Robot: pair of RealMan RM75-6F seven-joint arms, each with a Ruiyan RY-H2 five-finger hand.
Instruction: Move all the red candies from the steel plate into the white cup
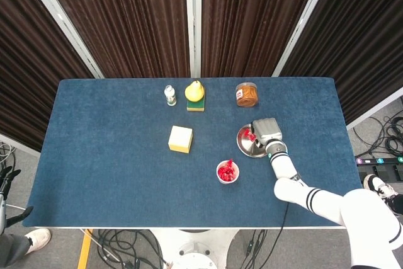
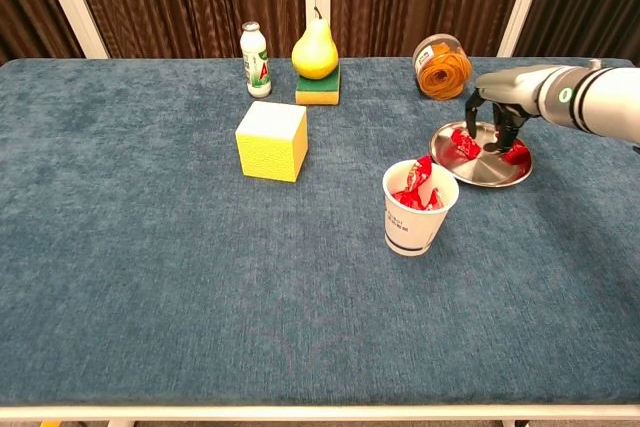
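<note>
The steel plate (image 2: 478, 171) lies right of centre, and two red candies rest on it, one on its left part (image 2: 461, 143) and one at its right rim (image 2: 516, 152). My right hand (image 2: 496, 107) hovers over the plate, its fingers pointing down between the two candies and spread apart; nothing is plainly held. From the head view the hand (image 1: 266, 130) covers the plate's right side (image 1: 247, 147). The white cup (image 2: 412, 224) stands in front of the plate and holds several red candies (image 2: 415, 187). My left hand (image 1: 6, 179) hangs off the table's left edge, holding nothing.
A yellow cube (image 2: 271, 140) sits left of the cup. Along the back stand a small bottle (image 2: 256, 46), a pear on a green-and-yellow sponge (image 2: 316, 50) and a tipped jar (image 2: 442, 66) just behind the plate.
</note>
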